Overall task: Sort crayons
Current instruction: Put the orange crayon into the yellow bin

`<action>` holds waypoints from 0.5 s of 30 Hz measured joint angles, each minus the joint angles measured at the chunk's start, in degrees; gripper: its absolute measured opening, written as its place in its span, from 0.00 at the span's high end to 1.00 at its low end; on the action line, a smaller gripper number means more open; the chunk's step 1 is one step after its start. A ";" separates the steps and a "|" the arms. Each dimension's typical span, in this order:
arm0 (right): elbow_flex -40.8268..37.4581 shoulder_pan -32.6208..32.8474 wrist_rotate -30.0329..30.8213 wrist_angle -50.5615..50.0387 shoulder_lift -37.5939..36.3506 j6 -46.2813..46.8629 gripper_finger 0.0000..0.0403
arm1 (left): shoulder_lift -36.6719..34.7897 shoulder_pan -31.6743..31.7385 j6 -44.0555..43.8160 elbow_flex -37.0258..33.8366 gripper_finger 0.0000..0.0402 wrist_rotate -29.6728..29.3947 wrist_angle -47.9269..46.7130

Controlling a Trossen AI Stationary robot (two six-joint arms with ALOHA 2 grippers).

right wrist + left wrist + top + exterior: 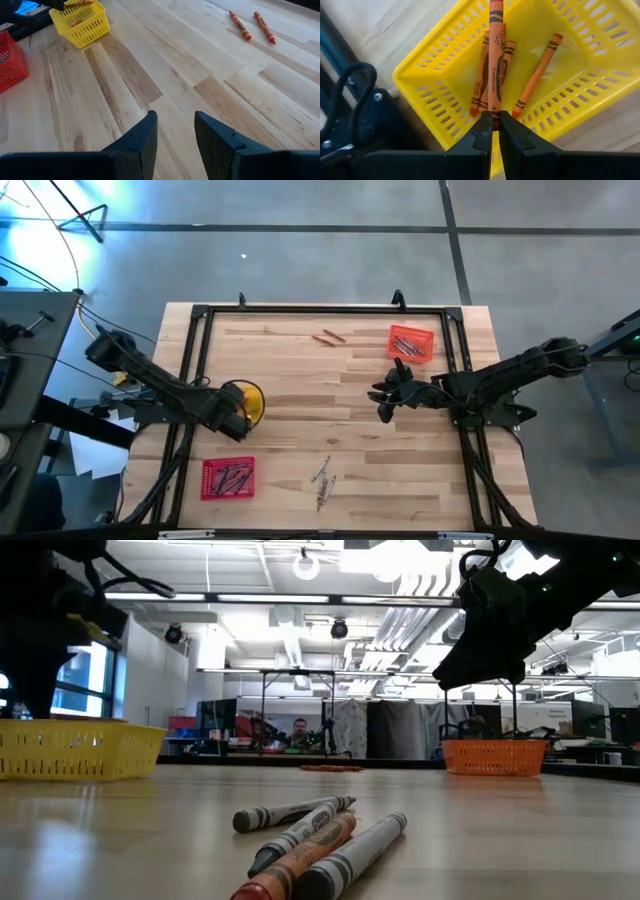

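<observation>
Orange crayon (495, 55) pinched between the left gripper's (495, 131) fingertips, poised directly above the yellow tray (435, 75); releasing comes next. Right gripper (175, 131) waits, fingers spread over bare wood.

Orange crayon (495, 60) pinched in the left gripper (494, 131) over the yellow tray (427, 75), paper wrapper printed "Crayola" and "crayola.com" (lengthwise along the stick), other crayon labels unreadable

wooden table (300, 380): three trays (yellow (252, 402), red (228, 478), orange (411, 343)), loose crayons (322, 476)
</observation>
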 joint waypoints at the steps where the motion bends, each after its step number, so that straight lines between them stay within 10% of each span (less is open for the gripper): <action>1: 0.00 0.02 -0.02 0.00 0.00 0.00 0.69 | -0.72 0.00 -0.15 -0.96 0.97 0.02 0.87; 15: 0.00 0.01 -0.01 0.00 0.00 0.00 0.69 | -2.89 0.00 -0.95 -3.75 0.97 1.54 5.06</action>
